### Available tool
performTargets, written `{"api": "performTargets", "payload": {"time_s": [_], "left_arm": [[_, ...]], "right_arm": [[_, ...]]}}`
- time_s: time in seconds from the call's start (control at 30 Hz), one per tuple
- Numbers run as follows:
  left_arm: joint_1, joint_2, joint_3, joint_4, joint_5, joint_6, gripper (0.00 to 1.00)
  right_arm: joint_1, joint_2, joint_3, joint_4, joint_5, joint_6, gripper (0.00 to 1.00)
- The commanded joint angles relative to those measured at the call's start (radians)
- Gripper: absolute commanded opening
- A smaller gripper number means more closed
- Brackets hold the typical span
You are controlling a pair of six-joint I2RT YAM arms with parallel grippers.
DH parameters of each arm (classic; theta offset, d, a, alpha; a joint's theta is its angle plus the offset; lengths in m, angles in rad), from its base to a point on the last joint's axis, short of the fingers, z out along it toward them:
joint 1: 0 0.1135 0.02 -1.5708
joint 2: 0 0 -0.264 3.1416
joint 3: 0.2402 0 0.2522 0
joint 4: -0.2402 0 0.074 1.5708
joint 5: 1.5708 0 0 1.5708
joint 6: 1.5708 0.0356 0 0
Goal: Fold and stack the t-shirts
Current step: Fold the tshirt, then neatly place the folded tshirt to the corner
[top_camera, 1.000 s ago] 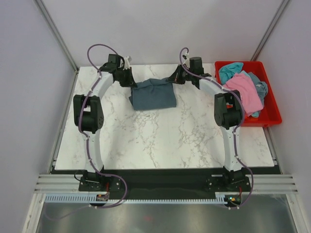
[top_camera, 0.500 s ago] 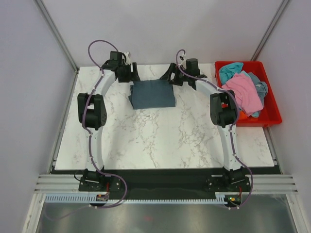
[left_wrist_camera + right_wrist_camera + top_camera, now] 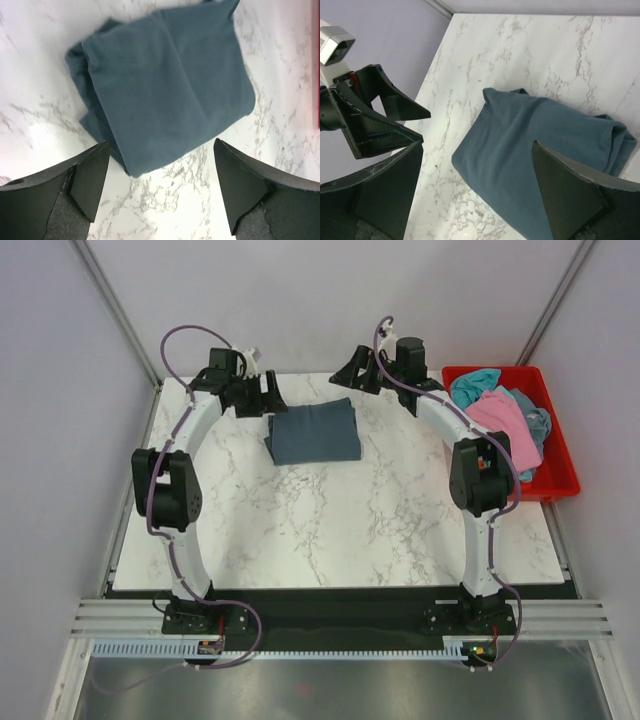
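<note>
The left gripper (image 3: 160,147) hangs wide open and empty over an edge of the folded slate-blue t-shirt (image 3: 165,80). The right gripper (image 3: 477,146) is open and empty too (the left one shows in its view, beside the cloth). Both arms reach to the far side of the marble table (image 3: 330,530), the shirt lying flat between them. At right, a red bin (image 3: 562,480) holds a pink shirt (image 3: 500,425) and a teal shirt (image 3: 475,382).
</note>
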Motion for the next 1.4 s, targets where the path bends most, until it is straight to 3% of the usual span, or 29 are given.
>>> {"api": "performTargets", "payload": {"time_s": [0.0,0.33,0.67,0.8,0.9,1.13,1.37], "left_arm": [[0.032,-0.038,-0.096,-0.035,0.087,-0.055,0.92],[0.070,-0.005,-0.193,-0.043,0.090,-0.037,0.91],[0.093,0.170,-0.131,-0.017,0.144,-0.055,0.91],[0.102,0.219,-0.089,-0.006,0.147,-0.063,0.97],[0.107,0.250,-0.064,0.001,0.193,-0.064,0.93],[0.104,0.290,-0.061,0.030,0.280,-0.102,0.72],[0.090,0.357,-0.006,0.066,0.357,-0.110,0.71]], "right_arm": [[0.009,-0.009,-0.079,-0.012,-0.045,0.022,0.98],[0.009,0.085,-0.133,0.003,-0.100,0.077,0.98],[0.007,0.155,-0.145,0.006,-0.101,0.083,0.98],[0.009,0.165,-0.157,0.006,-0.101,0.080,0.98],[0.009,0.171,-0.165,0.000,-0.094,0.072,0.98],[0.018,0.178,-0.168,-0.014,-0.075,0.046,0.98],[0.036,0.174,-0.176,-0.014,-0.063,0.031,0.98]]}}
